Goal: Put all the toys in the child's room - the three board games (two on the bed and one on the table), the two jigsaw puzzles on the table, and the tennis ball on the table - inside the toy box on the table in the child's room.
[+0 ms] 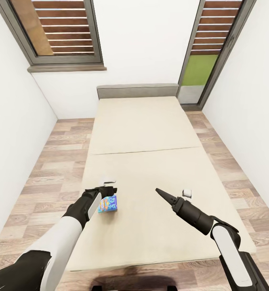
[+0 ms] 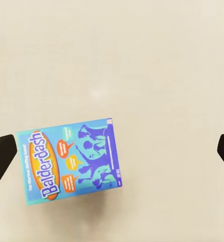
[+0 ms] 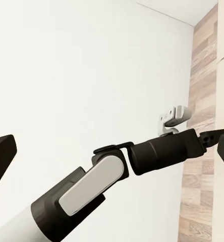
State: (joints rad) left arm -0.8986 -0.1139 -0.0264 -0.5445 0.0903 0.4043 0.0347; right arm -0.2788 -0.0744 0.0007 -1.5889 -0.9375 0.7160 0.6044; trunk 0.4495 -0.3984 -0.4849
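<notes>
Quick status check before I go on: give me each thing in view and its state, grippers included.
Blue board game: lying flat on the bed, cover up, not gripped.
Left gripper: open, above the blue board game, fingers wide to either side of it.
Right gripper: over the bed, holding nothing; open or shut unclear.
Bed: bare beige mattress.
Window slats: partly open.

We are in a bedroom of a home: a beige bed (image 1: 150, 161) with a low grey headboard (image 1: 137, 91) fills the middle, wood-plank floor (image 1: 41, 178) runs along both sides, and slatted windows (image 1: 61, 28) sit in white walls at the top.
</notes>
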